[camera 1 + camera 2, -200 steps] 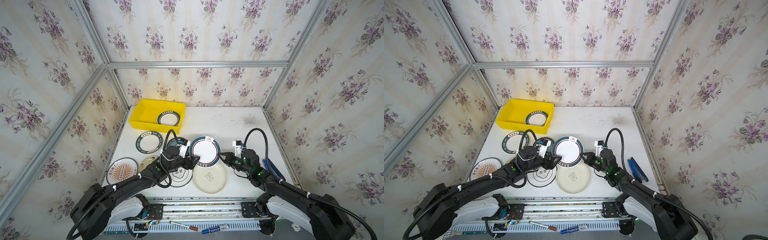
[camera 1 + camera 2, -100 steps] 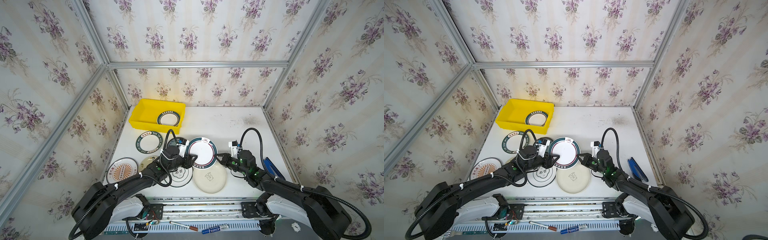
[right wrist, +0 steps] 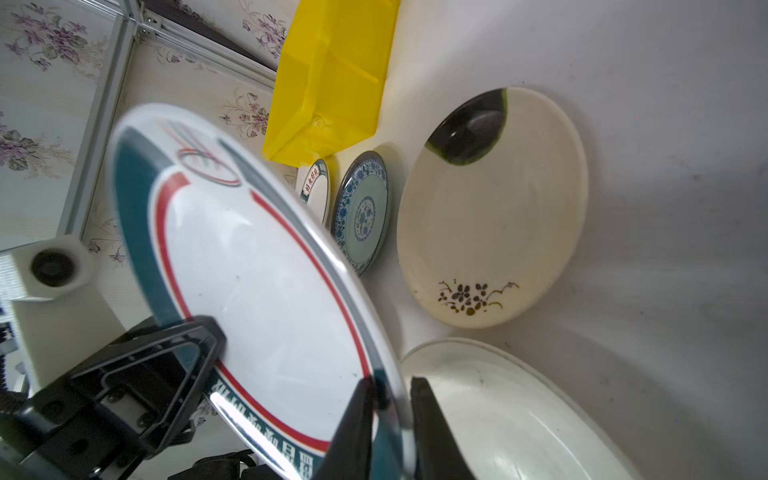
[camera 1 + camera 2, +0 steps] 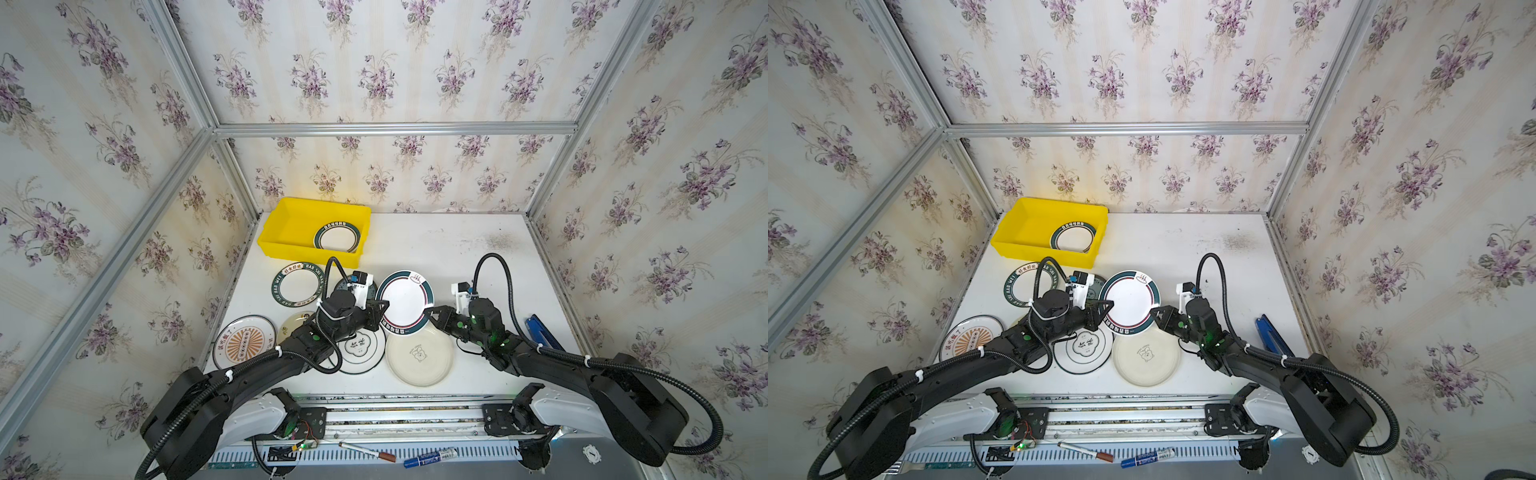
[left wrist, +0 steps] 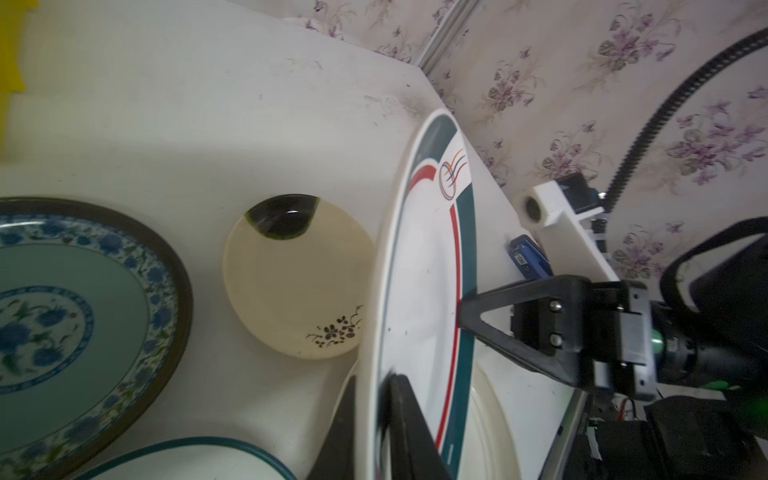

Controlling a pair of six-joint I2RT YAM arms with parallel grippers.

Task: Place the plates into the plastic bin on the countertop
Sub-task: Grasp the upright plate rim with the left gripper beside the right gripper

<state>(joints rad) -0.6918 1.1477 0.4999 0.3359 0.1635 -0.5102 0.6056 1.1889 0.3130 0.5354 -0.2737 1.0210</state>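
Both top views: green-rimmed plate (image 4: pixel 405 301) raised, tilted, face up, in front of the yellow bin (image 4: pixel 286 235), above other plates (image 4: pixel 419 357). Open countertop (image 4: pixel 465 253) right of the bin. Left gripper (image 4: pixel 385 307) and right gripper (image 4: pixel 430 312) at opposite edges.
Left wrist: left gripper (image 5: pixel 372 401) clamped on rim.
Right wrist: right gripper (image 3: pixel 388 399) straddles rim; grip cannot be told. 1 ringed plate (image 4: pixel 337 237) lies in the bin.

2 overhead, 2 wrist close-ups sharing plate (image 5: pixel 419 282)

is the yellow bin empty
No, one plate with a dark green rim lies in the bin.
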